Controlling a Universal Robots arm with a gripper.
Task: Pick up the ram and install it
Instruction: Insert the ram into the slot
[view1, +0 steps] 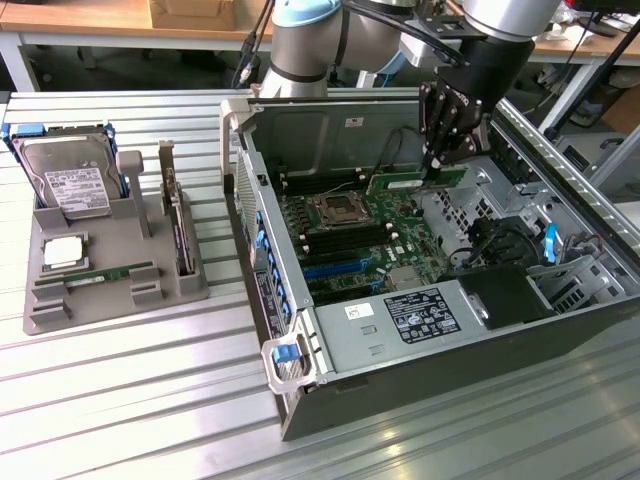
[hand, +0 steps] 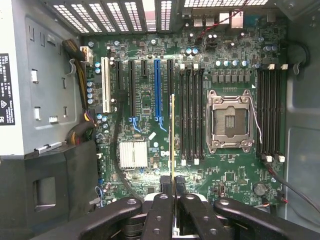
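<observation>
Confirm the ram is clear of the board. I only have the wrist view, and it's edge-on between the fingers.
Observer: Clear. In the exterior view the ram hangs under the fingers, above the motherboard, inside the open case.
Operator: Level?
Observer: Roughly level, as far as that view tells, with its long edge toward the board.
Operator: Any second stick around?
Observer: Yes, one green stick stands on edge in the gray tray, off to the exterior view's left of the case.
</observation>
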